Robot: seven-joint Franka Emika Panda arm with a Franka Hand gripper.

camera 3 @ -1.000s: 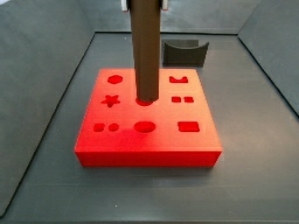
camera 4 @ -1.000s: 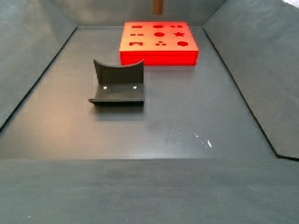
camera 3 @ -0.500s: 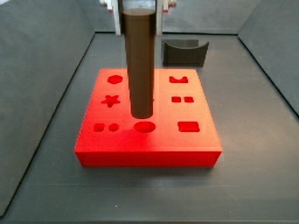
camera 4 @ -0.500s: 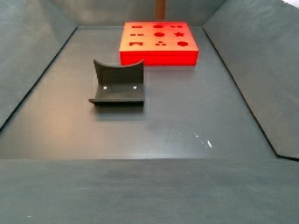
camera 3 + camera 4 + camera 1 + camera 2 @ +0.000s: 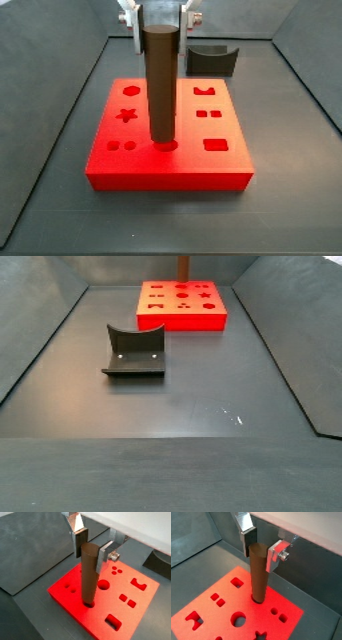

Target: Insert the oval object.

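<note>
The oval object (image 5: pixel 162 90), a tall dark-brown peg, stands upright in my gripper (image 5: pixel 162 28), which is shut on its top end. Its lower end meets the oval hole at the front middle of the red block (image 5: pixel 214 168); I cannot tell how deep it sits. In both wrist views the silver fingers (image 5: pixel 107 554) (image 5: pixel 274 556) clamp the peg (image 5: pixel 89 577) (image 5: pixel 256 574) from two sides, over the red block (image 5: pixel 150 594) (image 5: pixel 281 604). In a side view the block (image 5: pixel 183 318) lies far back, with the peg (image 5: pixel 182 268) a thin line above it.
The red block has several differently shaped holes: star, circle, square, notch. The dark fixture (image 5: pixel 211 58) stands on the floor behind the block, and shows mid-floor in a side view (image 5: pixel 135 351). Grey walls enclose the floor.
The gripper has lowered the peg from high above the block. The peg's tip now stands at the front-middle hole.
</note>
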